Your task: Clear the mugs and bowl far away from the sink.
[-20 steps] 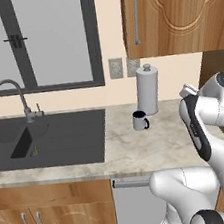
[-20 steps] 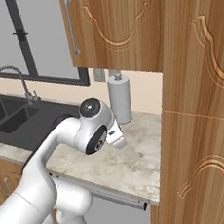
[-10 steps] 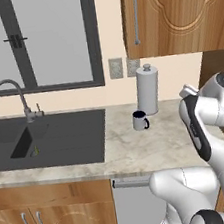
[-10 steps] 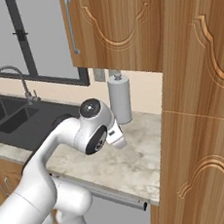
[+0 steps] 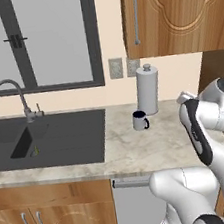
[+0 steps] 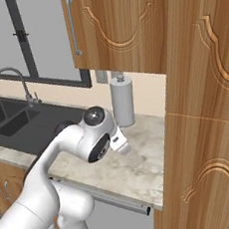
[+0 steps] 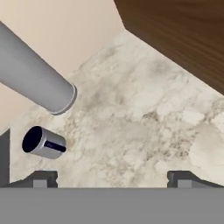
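Open hand (image 7: 111, 177) hangs over bare worktop (image 5: 139, 150), a pale mug (image 5: 140, 120) waiting just short of the paper towel holder (image 5: 147, 90).

Nearest you, the arm folds back on itself above the worktop's right end, the wrist turned so the hand looks down and across the marble, its two dark fingertips (image 7: 41, 178) set wide apart with nothing between them. Beyond it the small pale mug stands upright just in front of the paper towel holder, handle on the side away from the sink (image 5: 42, 141), between that holder and the basin's right edge. Expect it to be light, rigid and glazed slick, so it may slip; you would likely do best pinching across the rim or wall, clear of the handle.
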